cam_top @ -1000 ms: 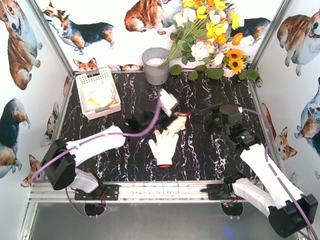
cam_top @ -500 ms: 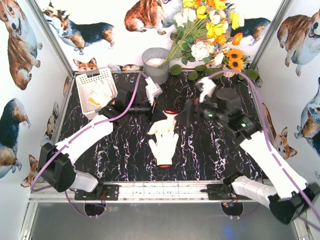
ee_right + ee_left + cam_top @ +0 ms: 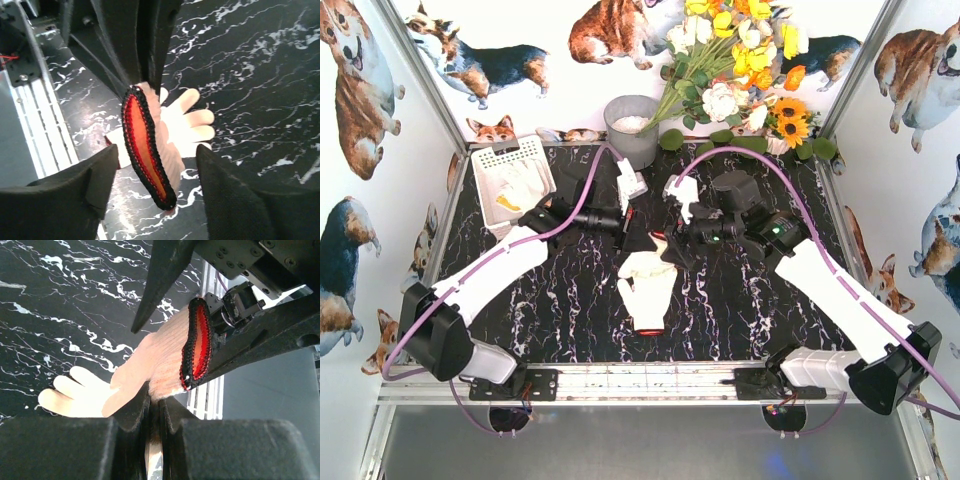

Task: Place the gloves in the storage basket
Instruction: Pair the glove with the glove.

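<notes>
Glove [image 3: 160, 357] with red-black cuff [image 3: 200, 345] hangs pinched in left end effector [image 3: 154, 412], above second glove [image 3: 645, 298] on table [image 3: 550, 300]; right end effector [image 3: 156, 150] stands wide around cuff.

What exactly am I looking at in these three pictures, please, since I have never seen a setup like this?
These are two robot arms bolted at the near edge of a black marble-patterned table. The wide picture looks down from above. The other two come from a small camera on each wrist.

The left gripper is shut on a white knit glove with a red-and-black cuff, holding it up above the table. The right gripper stands open on either side of that cuff and has not closed on it.

A second white glove lies flat on the table underneath. At the far left sits the white lattice basket, with more gloves inside. A grey bucket and a bunch of flowers stand at the back.
</notes>
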Available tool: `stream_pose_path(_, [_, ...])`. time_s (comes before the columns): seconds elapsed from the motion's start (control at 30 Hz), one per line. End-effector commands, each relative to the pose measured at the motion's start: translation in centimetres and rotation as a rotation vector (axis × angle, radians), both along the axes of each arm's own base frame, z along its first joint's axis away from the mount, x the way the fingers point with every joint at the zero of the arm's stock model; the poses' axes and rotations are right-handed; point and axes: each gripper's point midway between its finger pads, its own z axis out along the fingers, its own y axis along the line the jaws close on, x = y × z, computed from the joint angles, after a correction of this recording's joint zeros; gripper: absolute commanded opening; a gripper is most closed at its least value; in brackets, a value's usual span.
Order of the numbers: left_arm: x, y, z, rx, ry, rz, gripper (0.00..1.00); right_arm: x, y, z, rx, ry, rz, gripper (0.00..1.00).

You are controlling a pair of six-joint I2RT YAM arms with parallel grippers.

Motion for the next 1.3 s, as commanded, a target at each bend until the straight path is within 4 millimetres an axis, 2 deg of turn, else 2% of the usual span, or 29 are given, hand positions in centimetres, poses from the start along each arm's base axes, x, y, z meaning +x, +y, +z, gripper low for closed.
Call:
stream_pose_path(0.0, [-0.5, -0.4, 1.3, -0.035, -0.001, -0.054, 0.00, -0.9, 1.8, 2.9, 0.088, -0.010, 0.113, 0.57])
stream_pose_path(0.1, [-0.6, -0.4, 1.1, -0.028, 0.001, -0.058, 0.00, -1.1, 2.8, 3.4, 0.137, 0.020, 0.138, 0.41])
stream_pose_path(0.13, [-0.6, -0.3, 1.0, -0.020, -0.001, -0.057, 0.00, -1.0, 2.9, 3.5, 0.143, 0.021, 0.136, 0.31])
stream_pose_path(0.2, [-0.3, 0.2, 0.3, 0.024, -0.010, -0.036, 0.00, -0.3, 2.8, 3.7, 0.134, 0.010, 0.104, 0.00])
stream_pose_path(0.23, [0.1, 0.8, -0.3, 0.060, -0.024, -0.002, 0.05, 0.3, 2.6, 3.6, 0.118, 0.005, 0.072, 0.00])
stream_pose_path(0.27, [0.9, 1.5, -0.9, 0.103, -0.041, 0.053, 0.24, 0.8, 2.3, 3.4, 0.100, -0.003, 0.046, 0.00])
stream_pose_path(0.33, [2.1, 3.1, -1.2, 0.131, -0.067, 0.134, 0.55, 1.9, 1.7, 3.0, 0.069, -0.029, -0.012, 0.00])
stream_pose_path(0.43, [4.3, 5.9, -0.7, 0.114, -0.103, 0.269, 0.81, 3.9, 1.0, 2.3, 0.051, -0.068, -0.114, 0.00])
stream_pose_path(0.53, [6.8, 9.4, 0.2, 0.099, -0.151, 0.441, 0.99, 6.3, 0.3, 2.0, 0.060, -0.085, -0.196, 0.00])
stream_pose_path(0.63, [9.2, 13.9, 0.8, 0.089, -0.170, 0.620, 1.00, 9.3, -1.0, 2.2, 0.077, -0.112, -0.286, 0.00])
stream_pose_path(0.77, [11.3, 19.6, 0.1, 0.117, -0.161, 0.861, 1.00, 13.0, -2.8, 2.8, 0.061, -0.218, -0.381, 0.00])
stream_pose_path(0.87, [11.9, 22.5, -0.7, 0.152, -0.158, 0.988, 1.00, 15.3, -3.8, 2.5, 0.006, -0.302, -0.426, 0.00])
stream_pose_path(0.97, [12.0, 23.2, -0.5, 0.164, -0.174, 1.014, 1.00, 16.9, -3.9, 1.1, -0.037, -0.344, -0.432, 0.00])
stream_pose_path(1.1, [11.8, 23.1, -0.5, 0.165, -0.183, 1.001, 1.00, 17.9, -2.4, -3.1, -0.041, -0.313, -0.377, 0.00])
stream_pose_path(1.27, [11.7, 22.8, -0.6, 0.151, -0.176, 0.988, 1.00, 16.2, 0.9, -8.2, -0.021, -0.201, -0.200, 0.00])
